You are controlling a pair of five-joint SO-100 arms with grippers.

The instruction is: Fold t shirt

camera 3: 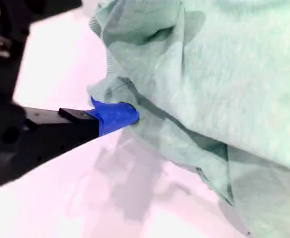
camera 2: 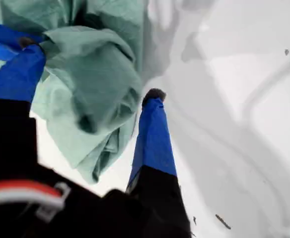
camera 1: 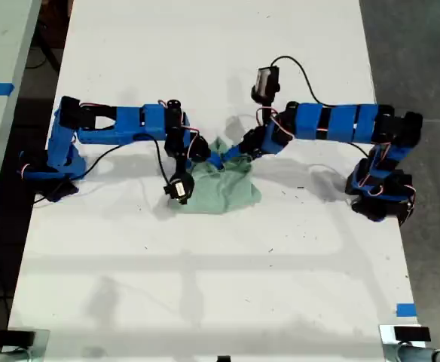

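The pale mint-green t shirt (camera 1: pixel 224 188) lies bunched and wrinkled at the middle of the white table, between the two blue arms. My first gripper (camera 1: pixel 226 159) reaches in from the exterior view's right. It is open, with a hanging fold of the t shirt (camera 2: pixel 105 29) between its spread fingers (camera 2: pixel 152 129). My second gripper (camera 1: pixel 192 154) comes in from the exterior view's left, at the cloth's near corner. Only one blue fingertip (camera 3: pixel 116 115) shows there, pressed against a folded edge of the t shirt (camera 3: pixel 224 74); its other jaw is hidden.
The white table (camera 1: pixel 280 264) extends around the cloth. The arm bases stand at the exterior view's left edge (camera 1: pixel 50 170) and right edge (camera 1: pixel 382 192). A black cable (camera 1: pixel 310 75) loops above the first arm. Blue tape (camera 1: pixel 405 309) marks the table near the exterior view's right edge.
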